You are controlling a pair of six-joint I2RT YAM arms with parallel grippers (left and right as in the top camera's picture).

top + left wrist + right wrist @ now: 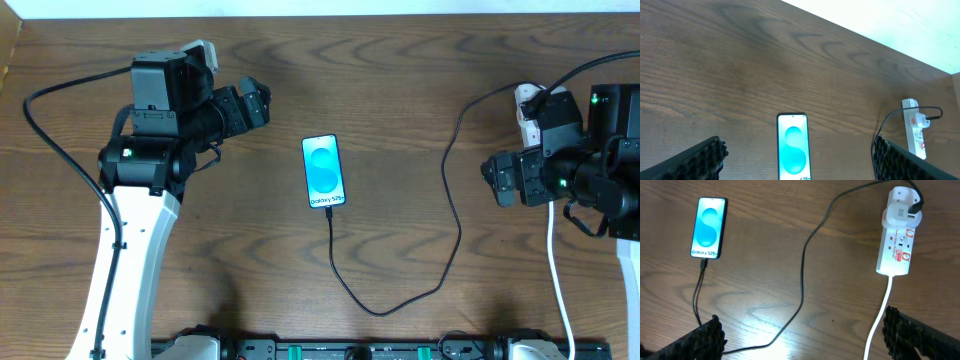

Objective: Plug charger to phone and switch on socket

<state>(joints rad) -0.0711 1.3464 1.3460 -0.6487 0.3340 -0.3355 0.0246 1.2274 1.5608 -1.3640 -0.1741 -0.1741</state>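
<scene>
The phone (324, 172) lies flat mid-table with its blue-cyan screen lit. The charger (455, 215), a thin black cable, joins the phone's bottom edge (703, 264), loops toward the table's front and runs up to the socket (899, 235). Its black plug (914, 205) sits in the socket's far end. The socket is a white strip with red marks, at the right. My left gripper (262, 103) hovers open to the left of the phone, empty. My right gripper (490, 180) is open and empty just in front of the socket. In the left wrist view the phone (792, 147) shows between the fingers (700, 160).
The socket's white cord (880, 315) runs toward the front edge past my right fingers (910, 335). A black arm cable (50, 130) arcs on the left. The table's far edge (880, 42) meets a pale wall.
</scene>
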